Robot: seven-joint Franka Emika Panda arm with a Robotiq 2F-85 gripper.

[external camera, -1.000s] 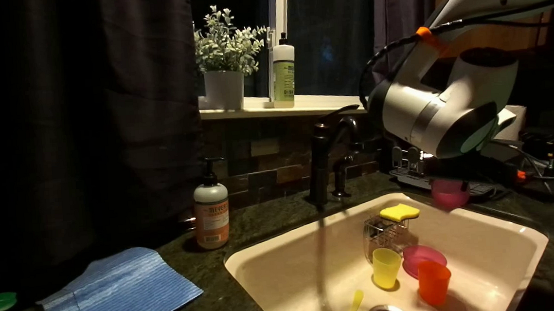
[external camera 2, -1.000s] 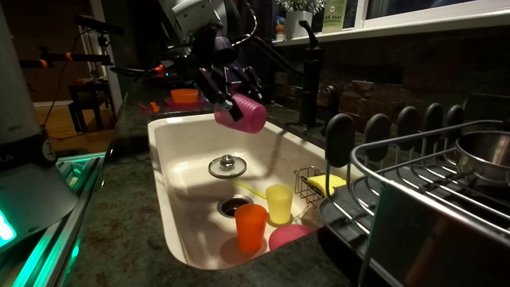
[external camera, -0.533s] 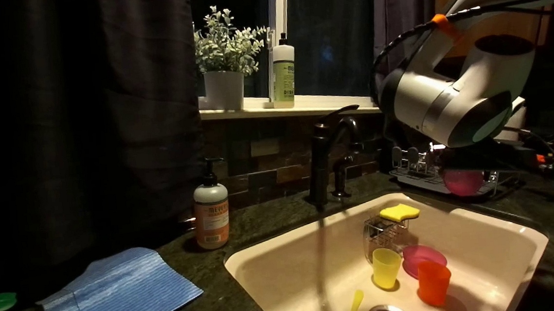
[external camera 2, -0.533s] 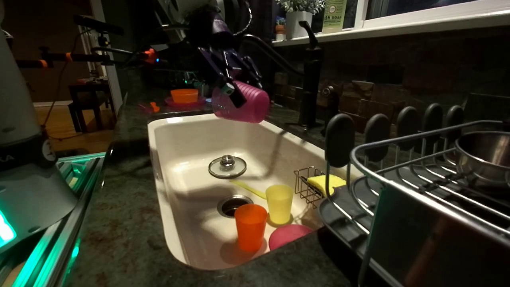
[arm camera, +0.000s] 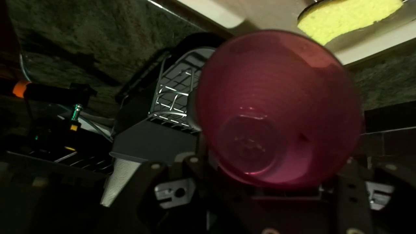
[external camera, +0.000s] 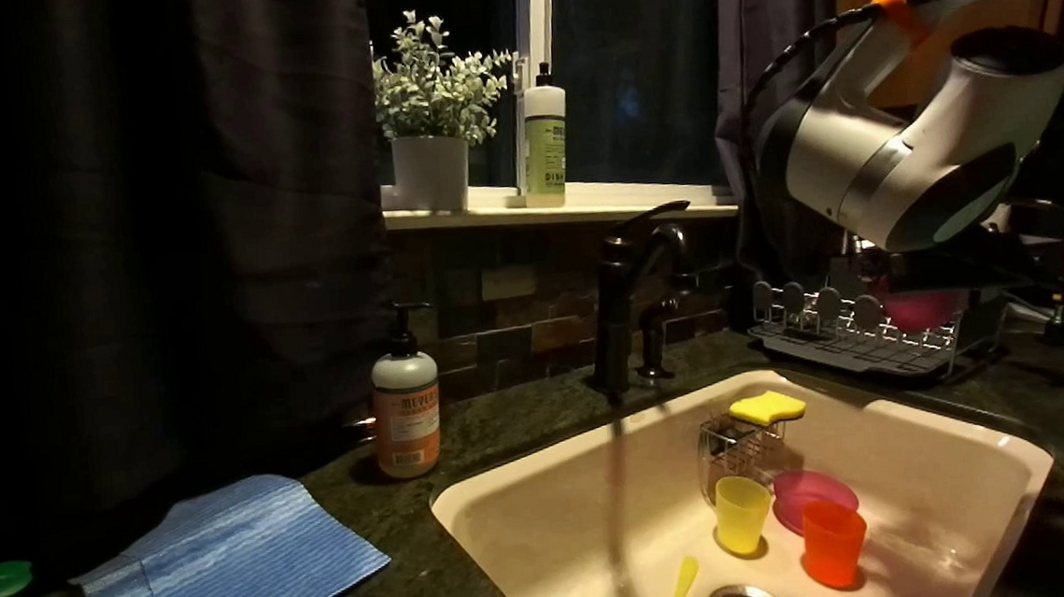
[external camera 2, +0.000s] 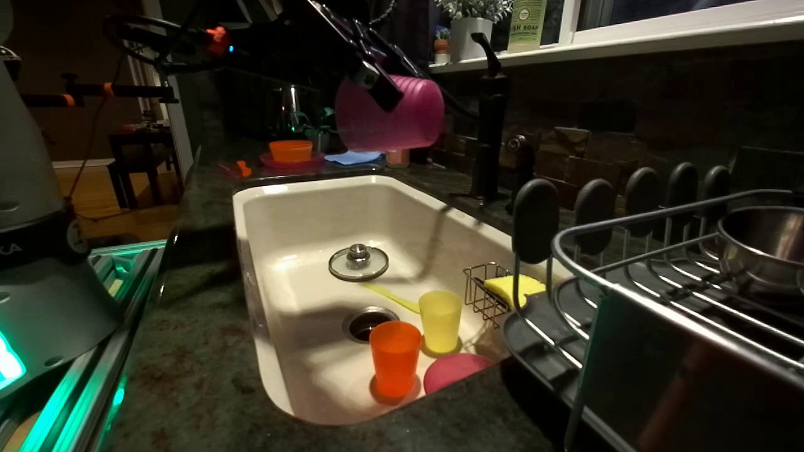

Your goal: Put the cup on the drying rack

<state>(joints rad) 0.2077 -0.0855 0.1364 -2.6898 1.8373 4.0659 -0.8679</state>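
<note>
In an exterior view, the cup has moved up and rightward over the last second and now shows against the drying rack at right. In an exterior view, the cup, on its side at upper middle, has climbed and looks larger; the drying rack stands well apart at right. In the wrist view, the end effector grips the cup, spread only to its width. The carry seems under way, lowering yet to come.
</note>
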